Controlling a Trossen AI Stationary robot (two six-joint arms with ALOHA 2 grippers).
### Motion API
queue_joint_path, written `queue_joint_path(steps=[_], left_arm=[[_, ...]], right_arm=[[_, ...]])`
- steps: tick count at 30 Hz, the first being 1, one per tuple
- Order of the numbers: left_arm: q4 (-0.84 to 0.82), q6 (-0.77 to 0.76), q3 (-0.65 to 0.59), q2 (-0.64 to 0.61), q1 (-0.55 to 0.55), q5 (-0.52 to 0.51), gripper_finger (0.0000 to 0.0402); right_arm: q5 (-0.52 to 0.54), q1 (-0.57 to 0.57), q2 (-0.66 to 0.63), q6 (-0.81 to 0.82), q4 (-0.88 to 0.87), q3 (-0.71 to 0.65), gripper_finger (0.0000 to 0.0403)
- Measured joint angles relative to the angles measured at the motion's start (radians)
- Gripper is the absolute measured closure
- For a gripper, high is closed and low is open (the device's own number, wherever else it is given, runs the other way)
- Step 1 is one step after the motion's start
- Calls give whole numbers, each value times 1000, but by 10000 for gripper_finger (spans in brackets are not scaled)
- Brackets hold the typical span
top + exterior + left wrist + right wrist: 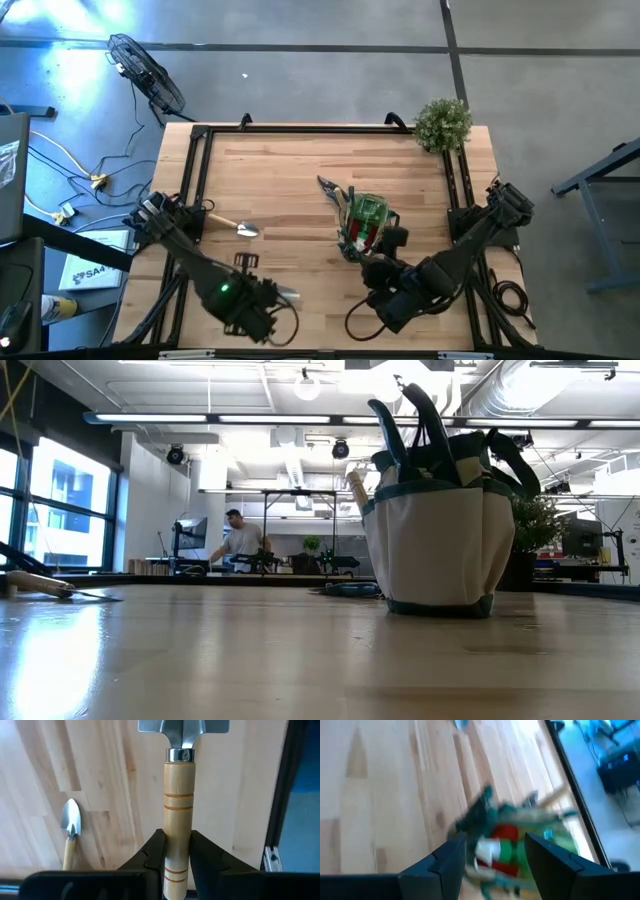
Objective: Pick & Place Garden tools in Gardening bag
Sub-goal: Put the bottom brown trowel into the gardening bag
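My left gripper [177,837] hangs over the table's near left part [262,298], shut on a wooden-handled trowel [178,795] whose metal blade [287,293] sticks out toward the right. A second trowel [235,225] lies flat on the table, also seen in the left wrist view [70,827] and the low view [50,585]. The gardening bag [365,220] stands upright on its base [440,530], with tools and something red inside. My right gripper [495,845] is open, just near of and above the bag [383,250]. My left gripper pinches the trowel's wooden handle near its free end [177,857] between its two fingers. The fingers come from above, pointing down, and lie across the handle. The trowel is lifted clear of the table, its blade [182,727] pointing away from the fingers.
A bushy green plant [442,122] stands at the table's far right corner. A black frame [195,180] runs along the table's edges. Bare wood lies between the lying trowel and the bag. A person works in the room far behind [238,540].
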Motion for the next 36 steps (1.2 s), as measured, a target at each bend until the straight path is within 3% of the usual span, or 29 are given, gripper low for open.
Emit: queue_joint_path(steps=[7, 12, 20, 24, 30, 34, 36], left_arm=[[3, 65, -45, 1, 105, -20, 349], [2, 156, -66, 1, 158, -94, 349], [3, 275, -41, 1, 199, -113, 349], [3, 312, 54, 2, 195, -207, 349], [3, 352, 318, 2, 160, -391, 349], [18, 355, 482, -1, 98, -624, 349], [125, 372, 445, -45, 73, -757, 349]], right_arm=[[-29, -30, 0, -188, 179, -4, 210], [-41, -24, 0, -196, 170, -4, 210], [-86, -16, 0, -183, 166, -4, 210], [-109, -6, 0, -182, 162, -4, 210], [-162, 15, -1, -180, 152, -4, 210], [-155, 39, -1, -177, 145, -3, 210], [-136, 53, -1, -179, 144, -3, 210]])
